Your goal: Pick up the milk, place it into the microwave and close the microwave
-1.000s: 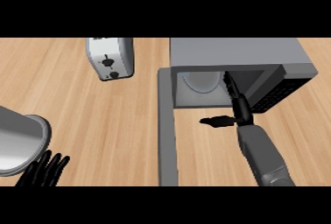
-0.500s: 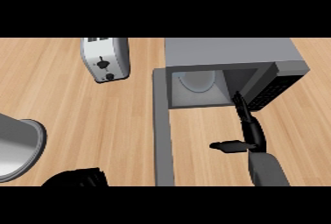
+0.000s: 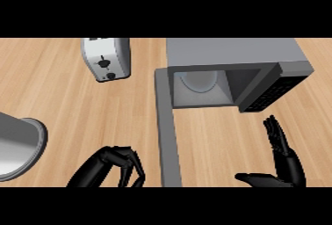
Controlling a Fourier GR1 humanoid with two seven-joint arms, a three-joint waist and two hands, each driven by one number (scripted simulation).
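Since half a second ago the right hand [image 3: 283, 151] has drawn back from the microwave [image 3: 233, 72] mouth and now stands below it, fingers straight and pointing up toward the cavity, thumb out to the side, holding nothing. Left hand [image 3: 115, 166] has come further into view at the lower edge, just left of the door [image 3: 166, 132]; its fingers are curled and nothing shows between them.

Door hangs fully open, edge-on toward the viewer. Inside the cavity only a pale round shape shows at the back. I cannot tell whether that is the milk or the turntable; no carton appears anywhere on the counter [image 3: 58, 96].

Judgement: placing looks finished and closing is the step in hand. Next move calls for a hand to get behind the door's outer face and swing it toward the cavity.

Toaster [image 3: 106, 58] and pot [image 3: 16, 147] stand well apart.
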